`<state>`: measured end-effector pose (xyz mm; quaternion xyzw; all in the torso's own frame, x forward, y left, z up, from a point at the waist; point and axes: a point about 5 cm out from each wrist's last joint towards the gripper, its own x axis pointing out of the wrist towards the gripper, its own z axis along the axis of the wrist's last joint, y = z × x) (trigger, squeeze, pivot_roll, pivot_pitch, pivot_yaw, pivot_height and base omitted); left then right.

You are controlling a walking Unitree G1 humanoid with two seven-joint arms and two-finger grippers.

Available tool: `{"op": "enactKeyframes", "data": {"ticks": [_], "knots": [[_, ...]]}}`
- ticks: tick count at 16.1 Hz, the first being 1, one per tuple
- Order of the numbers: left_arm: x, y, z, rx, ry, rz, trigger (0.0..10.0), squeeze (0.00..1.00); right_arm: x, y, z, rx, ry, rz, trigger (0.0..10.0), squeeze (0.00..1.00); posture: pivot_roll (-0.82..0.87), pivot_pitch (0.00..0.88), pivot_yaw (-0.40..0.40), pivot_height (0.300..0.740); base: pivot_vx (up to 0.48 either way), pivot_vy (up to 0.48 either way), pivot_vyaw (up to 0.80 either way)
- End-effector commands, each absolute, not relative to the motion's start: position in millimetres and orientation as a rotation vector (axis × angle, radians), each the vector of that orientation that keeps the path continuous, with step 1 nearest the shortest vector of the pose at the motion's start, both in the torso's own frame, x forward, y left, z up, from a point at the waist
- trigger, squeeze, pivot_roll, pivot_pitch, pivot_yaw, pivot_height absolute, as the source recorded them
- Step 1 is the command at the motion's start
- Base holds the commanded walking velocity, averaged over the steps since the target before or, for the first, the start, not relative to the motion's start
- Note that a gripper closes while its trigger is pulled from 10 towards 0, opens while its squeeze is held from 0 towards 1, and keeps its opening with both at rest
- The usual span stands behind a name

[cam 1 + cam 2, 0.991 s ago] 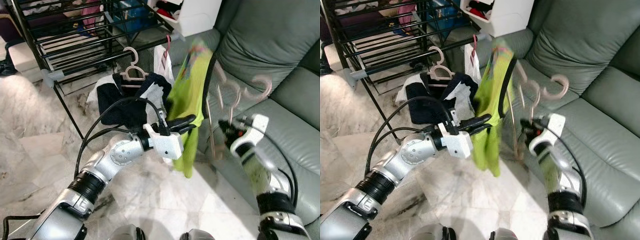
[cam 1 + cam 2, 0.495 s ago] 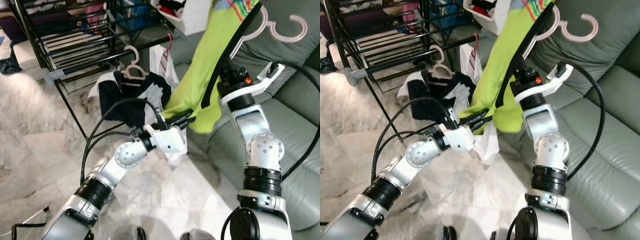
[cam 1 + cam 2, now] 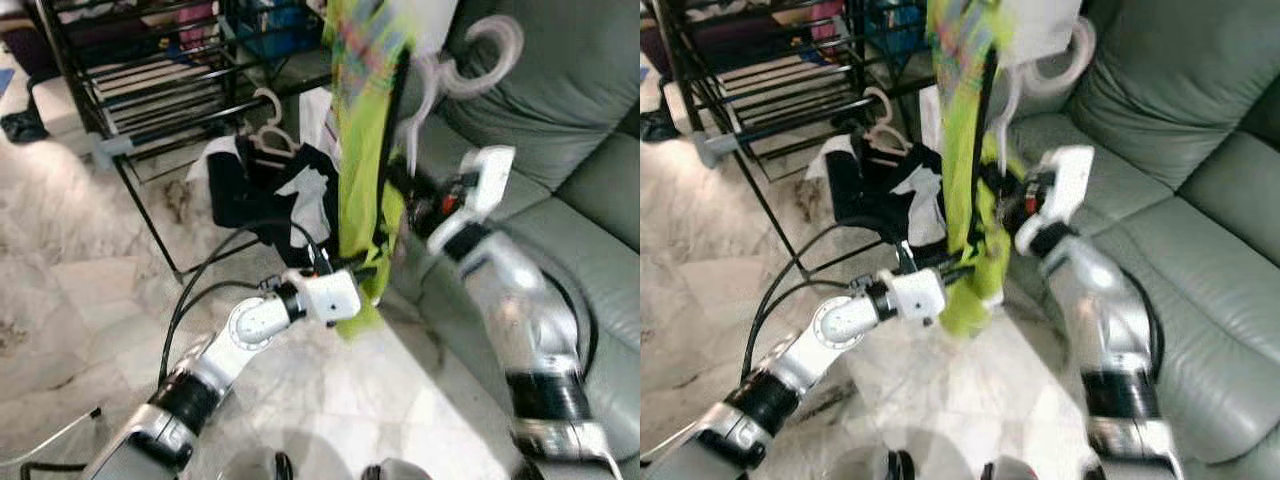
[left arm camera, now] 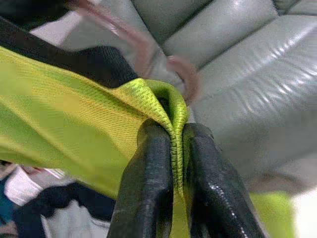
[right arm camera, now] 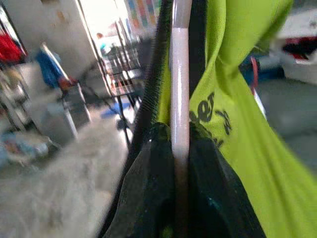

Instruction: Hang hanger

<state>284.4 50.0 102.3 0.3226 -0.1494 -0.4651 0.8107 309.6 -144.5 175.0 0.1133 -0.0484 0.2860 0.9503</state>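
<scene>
The right end effector [image 5: 181, 208] is clamping tight on the pale pink hanger [image 5: 179, 74] carrying the lime-green shirt [image 3: 362, 150], while the left end effector [image 4: 179, 198] is pinching the shirt's lower hem, before the black rack [image 3: 150, 90] and grey sofa [image 3: 590, 150].

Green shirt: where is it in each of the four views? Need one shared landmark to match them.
Left eye view: green shirt hangs top centre, between both arms.
Right eye view: shirt top centre, lower hem above the floor.
Left wrist view: a fold pinched in the left pincer.
Right wrist view: shirt beside the hanger in the right pincer.
Landmark: grey sofa.
</scene>
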Motion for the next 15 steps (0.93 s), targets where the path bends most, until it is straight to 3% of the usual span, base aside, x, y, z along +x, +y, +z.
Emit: {"op": "enactKeyframes", "data": {"ticks": [1, 4, 12, 13, 15], "knots": [[282, 52, 95, 0.691, -0.274, -1.015, 10.0, 1.00, 304, -142, 185, 0.165, -0.180, 0.595, 10.0, 0.00, -0.05, 0.000, 0.020, 0.740, 0.000, 0.000, 0.00], [288, 60, 96, 0.701, -0.253, -0.993, 10.0, 1.00, 297, -142, 178, 0.104, -0.182, 0.587, 10.0, 0.00, -0.05, 0.000, 0.027, 0.740, 0.000, 0.000, 0.00], [295, 110, 90, 0.669, -0.104, -0.858, 10.0, 1.00, 287, -150, 152, -0.163, -0.196, 0.535, 10.0, 0.00, -0.04, 0.000, 0.027, 0.740, 0.000, 0.000, 0.00], [300, 126, 96, 0.667, -0.104, -0.790, 10.0, 1.00, 277, -160, 143, -0.250, -0.181, 0.555, 10.0, 0.00, -0.04, 0.000, 0.023, 0.740, 0.000, 0.000, 0.00], [303, 142, 102, 0.692, -0.110, -0.754, 10.0, 1.00, 263, -179, 137, -0.240, -0.159, 0.569, 10.0, 0.00, -0.04, 0.000, 0.022, 0.740, 0.000, 0.000, 0.00]]}}
